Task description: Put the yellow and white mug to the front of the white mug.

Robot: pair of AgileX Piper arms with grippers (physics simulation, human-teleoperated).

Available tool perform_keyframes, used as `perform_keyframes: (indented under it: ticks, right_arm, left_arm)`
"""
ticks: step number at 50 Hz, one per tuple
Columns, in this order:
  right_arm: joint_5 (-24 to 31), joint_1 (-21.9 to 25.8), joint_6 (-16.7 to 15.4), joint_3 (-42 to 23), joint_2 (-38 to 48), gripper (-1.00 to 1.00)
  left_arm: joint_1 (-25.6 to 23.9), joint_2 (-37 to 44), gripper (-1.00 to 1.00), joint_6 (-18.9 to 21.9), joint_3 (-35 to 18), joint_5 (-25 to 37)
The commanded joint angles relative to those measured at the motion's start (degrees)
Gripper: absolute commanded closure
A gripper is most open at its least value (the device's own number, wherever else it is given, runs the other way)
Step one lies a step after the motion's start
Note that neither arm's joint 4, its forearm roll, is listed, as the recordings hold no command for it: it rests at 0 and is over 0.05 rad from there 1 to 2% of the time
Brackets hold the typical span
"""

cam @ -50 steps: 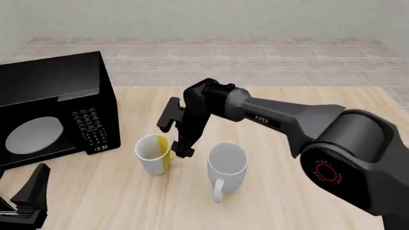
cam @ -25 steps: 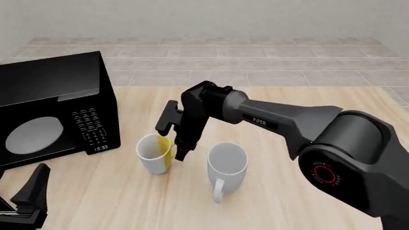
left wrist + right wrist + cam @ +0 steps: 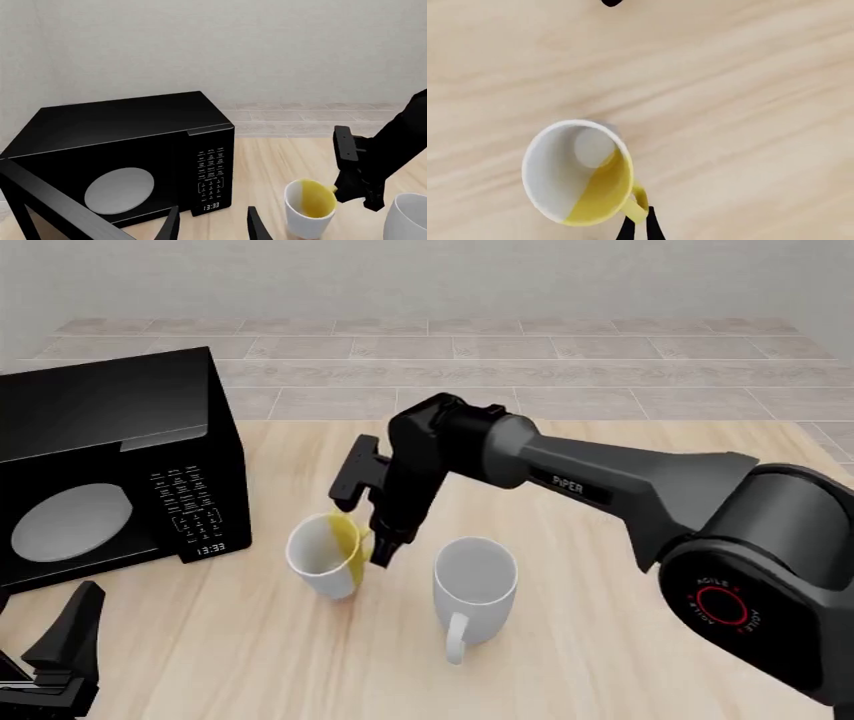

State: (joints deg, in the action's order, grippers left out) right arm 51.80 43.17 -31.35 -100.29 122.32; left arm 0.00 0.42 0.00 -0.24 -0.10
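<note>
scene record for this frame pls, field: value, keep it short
surface: wooden table
appliance: black microwave, door open, clock reads 13:33
yellow and white mug: tilted, left of the white mug, held by its yellow handle
white mug: upright, handle toward the camera, untouched
right claw: fingers close together, pinching the yellow handle
left claw: open, apart from both mugs, low at the near left of the table
task state: yellow and white mug not yet in front of the white mug
</note>
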Motion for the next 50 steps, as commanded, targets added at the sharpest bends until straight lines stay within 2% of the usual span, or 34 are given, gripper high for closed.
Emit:
perform_keyframes:
  ticks: [1,19,22,39,50]
  right_arm:
    - [0.15,-0.79,0.77,0.58,-3.26,1.00]
    - [0.23,-1.84,2.80,-0.17,-7.00,1.00]
    - [0.62,-3.39,3.21,-0.96,-6.47,1.00]
    - [-1.81,-6.72,7.97,0.88,-7.50,1.00]
    - [-3.72,-9.50,9.85,3.39,-8.32,1.00]
  left_arm:
    - [0.00,0.00,-1.00,0.00,0.00,0.00]
    - [0.00,0.00,-1.00,0.00,0.00,0.00]
    - [0.00,0.00,-1.00,0.00,0.00,0.00]
    - [0.00,0.00,-1.00,0.00,0.00,0.00]
    - [0.00,0.00,-1.00,0.00,0.00,0.00]
